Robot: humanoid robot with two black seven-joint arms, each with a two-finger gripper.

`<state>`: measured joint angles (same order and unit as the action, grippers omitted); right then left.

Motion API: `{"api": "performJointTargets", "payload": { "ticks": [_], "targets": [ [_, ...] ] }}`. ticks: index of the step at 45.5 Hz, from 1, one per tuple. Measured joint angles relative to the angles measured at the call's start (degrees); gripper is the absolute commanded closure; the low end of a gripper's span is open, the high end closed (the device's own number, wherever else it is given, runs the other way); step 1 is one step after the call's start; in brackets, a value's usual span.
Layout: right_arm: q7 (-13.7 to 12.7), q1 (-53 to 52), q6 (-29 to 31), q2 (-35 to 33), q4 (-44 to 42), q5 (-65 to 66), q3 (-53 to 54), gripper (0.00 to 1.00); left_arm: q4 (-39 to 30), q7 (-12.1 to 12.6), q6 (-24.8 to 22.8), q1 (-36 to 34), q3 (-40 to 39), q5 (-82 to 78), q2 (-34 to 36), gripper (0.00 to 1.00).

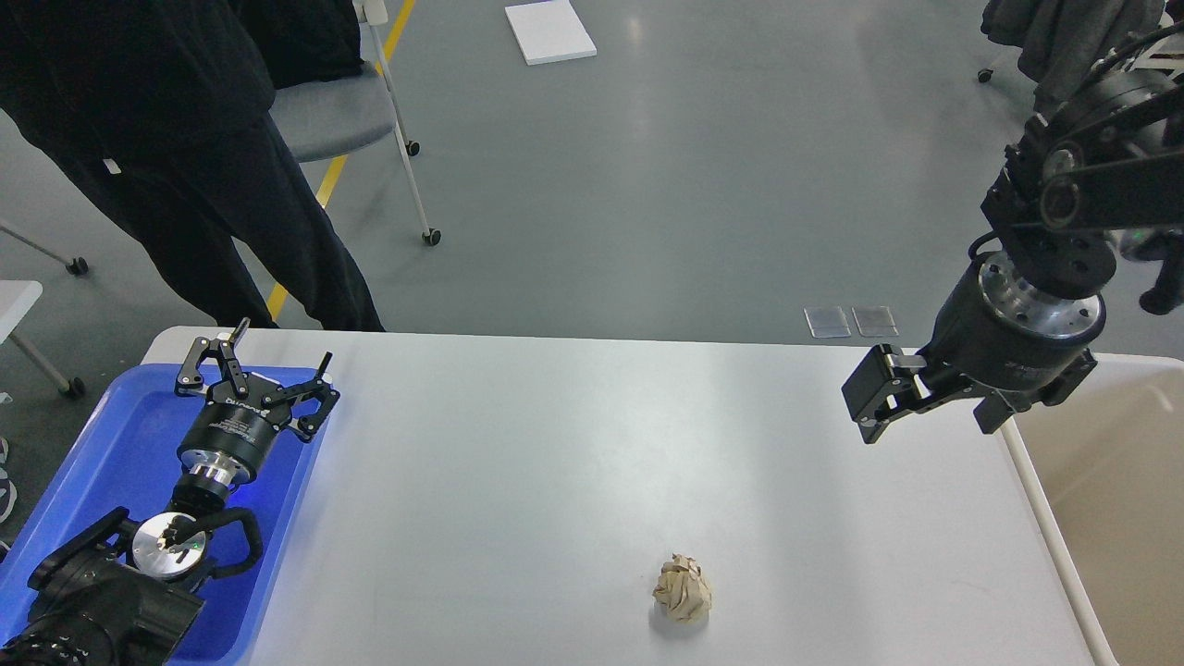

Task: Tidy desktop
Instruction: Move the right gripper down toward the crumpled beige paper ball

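Observation:
The desktop [555,444] is a wide white-grey top that fills the lower half of the head view. A crumpled beige paper ball [683,588] lies on it near the front, right of centre. My left gripper [283,342] hovers over the blue tray at the left, fingers spread open with nothing between them. My right gripper [869,396] hangs above the desktop's right end, pointing down, well behind and to the right of the paper ball. Its two open fingers show apart as separate dark pads.
A blue tray [102,435] lies on the desktop's left end under my left arm. A beige bin [1110,481] stands beside the right edge. A person in black [185,185] and a wheeled chair [342,111] are behind the far left corner.

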<state>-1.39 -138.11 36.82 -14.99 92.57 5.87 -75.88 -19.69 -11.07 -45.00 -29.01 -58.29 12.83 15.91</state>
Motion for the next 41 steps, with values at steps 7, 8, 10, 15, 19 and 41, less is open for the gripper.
{"api": "performJointTargets", "payload": {
  "ticks": [7, 8, 10, 15, 19, 41],
  "targets": [
    [-0.09, 0.37, 0.0, -0.07, -0.64, 0.1, -0.02, 0.0, 0.0, -0.04, 0.0, 0.0, 0.01, 0.0, 0.0, 0.0],
    [-0.09, 0.43, 0.0, -0.07, -0.72, 0.11, -0.02, 0.0, 0.0, -0.04, 0.0, -0.01, 0.02, -0.01, 0.0, 0.0],
    [-0.09, 0.6, 0.0, -0.08, -0.86, 0.13, 0.07, 0.0, 0.0, -0.04, 0.0, -0.01, 0.02, -0.03, 0.0, 0.0],
    [-0.1, 0.86, -0.02, -0.09, -1.18, 0.14, 0.52, 0.0, 0.0, -0.04, 0.0, -0.01, 0.02, -0.03, 0.0, 0.0],
    [-0.1, 1.02, -0.05, -0.02, -1.48, 0.06, 1.05, 0.0, 0.0, -0.04, 0.0, -0.01, 0.02, -0.03, 0.0, 0.0],
    [-0.2, 3.26, -1.84, 7.58, -2.46, -3.4, 7.86, 0.0, 0.0, 0.02, 0.0, -0.01, 0.0, 0.01, 0.0, 0.0]
  ]
}}
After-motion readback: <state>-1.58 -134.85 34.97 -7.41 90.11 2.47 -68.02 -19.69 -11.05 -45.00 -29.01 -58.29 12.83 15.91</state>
